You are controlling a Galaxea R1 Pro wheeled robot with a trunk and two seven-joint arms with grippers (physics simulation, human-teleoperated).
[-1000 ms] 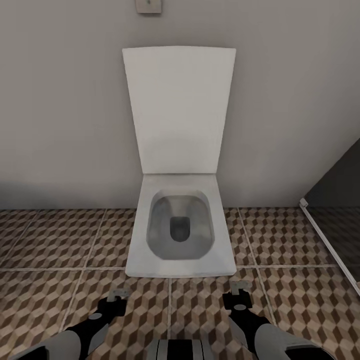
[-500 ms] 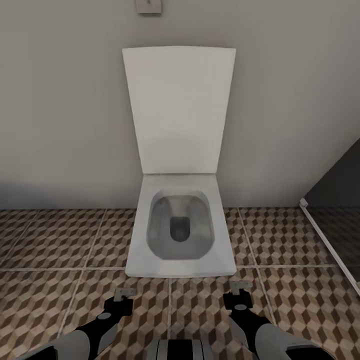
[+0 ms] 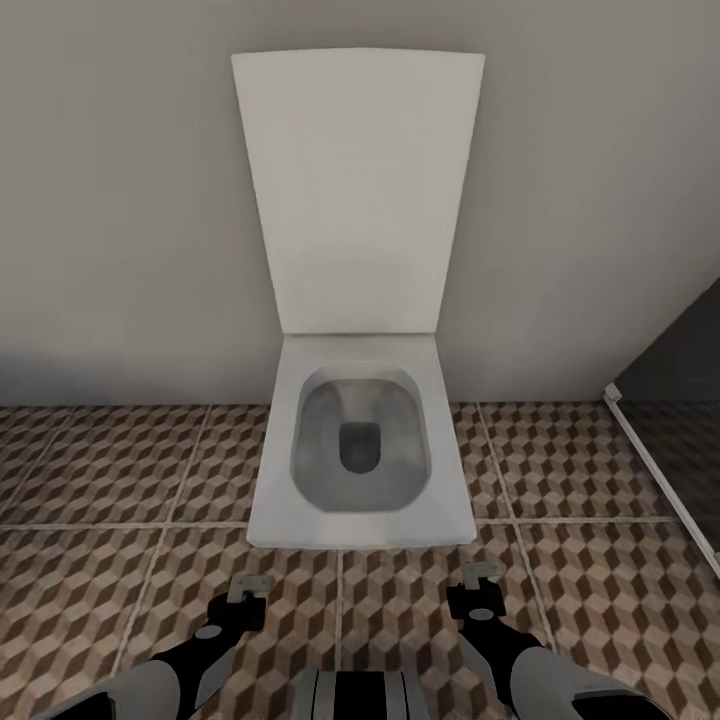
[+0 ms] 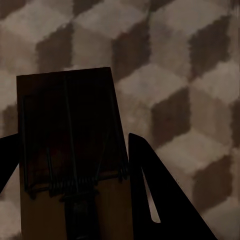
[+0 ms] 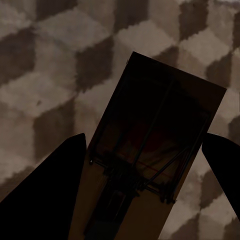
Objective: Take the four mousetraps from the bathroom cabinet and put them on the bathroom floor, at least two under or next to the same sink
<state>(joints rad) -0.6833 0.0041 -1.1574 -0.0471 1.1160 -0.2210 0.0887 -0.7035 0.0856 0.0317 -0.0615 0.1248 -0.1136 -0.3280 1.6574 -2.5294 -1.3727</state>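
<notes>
Both grippers, left (image 3: 247, 587) & right (image 3: 480, 580), each clenched a mousetrap (image 4: 70, 150) (image 5: 150, 160) above bathroom floor (image 3: 100, 600), facing toilet (image 3: 360, 460).

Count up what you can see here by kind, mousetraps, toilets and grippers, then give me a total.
mousetraps: 2, one in the left gripper, one in the right gripper
toilet: 1
grippers: 2
Total: 5

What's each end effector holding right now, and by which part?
Each holds a mousetrap. The left end effector grips its mousetrap by the long side edges; the right end effector grips its mousetrap likewise, above the floor.
</notes>
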